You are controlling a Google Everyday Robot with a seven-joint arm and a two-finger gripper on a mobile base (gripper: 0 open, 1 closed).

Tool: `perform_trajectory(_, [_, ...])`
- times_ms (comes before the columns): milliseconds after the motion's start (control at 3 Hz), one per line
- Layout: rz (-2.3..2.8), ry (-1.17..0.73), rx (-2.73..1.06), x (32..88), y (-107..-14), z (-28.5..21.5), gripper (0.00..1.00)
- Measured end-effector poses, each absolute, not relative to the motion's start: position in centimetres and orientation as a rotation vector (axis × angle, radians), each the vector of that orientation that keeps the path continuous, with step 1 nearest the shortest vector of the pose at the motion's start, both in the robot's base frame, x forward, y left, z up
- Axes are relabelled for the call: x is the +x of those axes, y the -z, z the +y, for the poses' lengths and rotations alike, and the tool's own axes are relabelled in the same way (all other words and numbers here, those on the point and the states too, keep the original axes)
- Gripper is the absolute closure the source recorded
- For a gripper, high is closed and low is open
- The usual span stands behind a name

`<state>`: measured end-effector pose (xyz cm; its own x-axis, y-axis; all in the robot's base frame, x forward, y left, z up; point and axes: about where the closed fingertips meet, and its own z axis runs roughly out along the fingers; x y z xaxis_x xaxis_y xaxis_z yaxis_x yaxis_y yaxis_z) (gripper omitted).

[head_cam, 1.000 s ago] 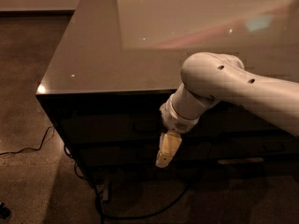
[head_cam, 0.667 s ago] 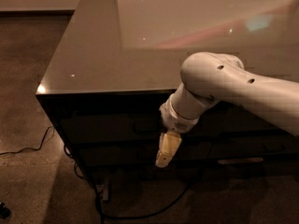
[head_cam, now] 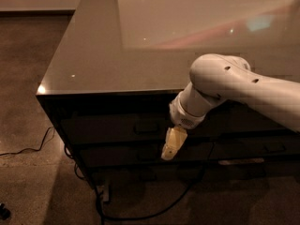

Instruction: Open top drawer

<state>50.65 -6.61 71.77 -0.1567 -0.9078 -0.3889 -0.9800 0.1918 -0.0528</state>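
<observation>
The top drawer (head_cam: 112, 123) is a wide dark front just under the glossy counter top, flush with the cabinet face, with a small rectangular pull handle (head_cam: 146, 126) at its centre. My gripper (head_cam: 171, 146) hangs from the white arm in front of the cabinet, its pale yellowish fingers pointing down-left. It sits just right of and below the handle, over the seam to the drawer beneath. It is not on the handle.
The cabinet's glossy counter top (head_cam: 140, 46) reflects light. More dark drawer fronts (head_cam: 122, 156) lie below and to the right. A black cable (head_cam: 140, 214) and a plug (head_cam: 104, 193) lie on the speckled floor at the cabinet's foot; another cable (head_cam: 28, 149) runs left.
</observation>
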Motion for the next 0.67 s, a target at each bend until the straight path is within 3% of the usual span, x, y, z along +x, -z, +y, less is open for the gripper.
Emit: perform_trajectory(667, [2.141,-0.249,-1.785,53.3,-69.6,-6.5,0.0])
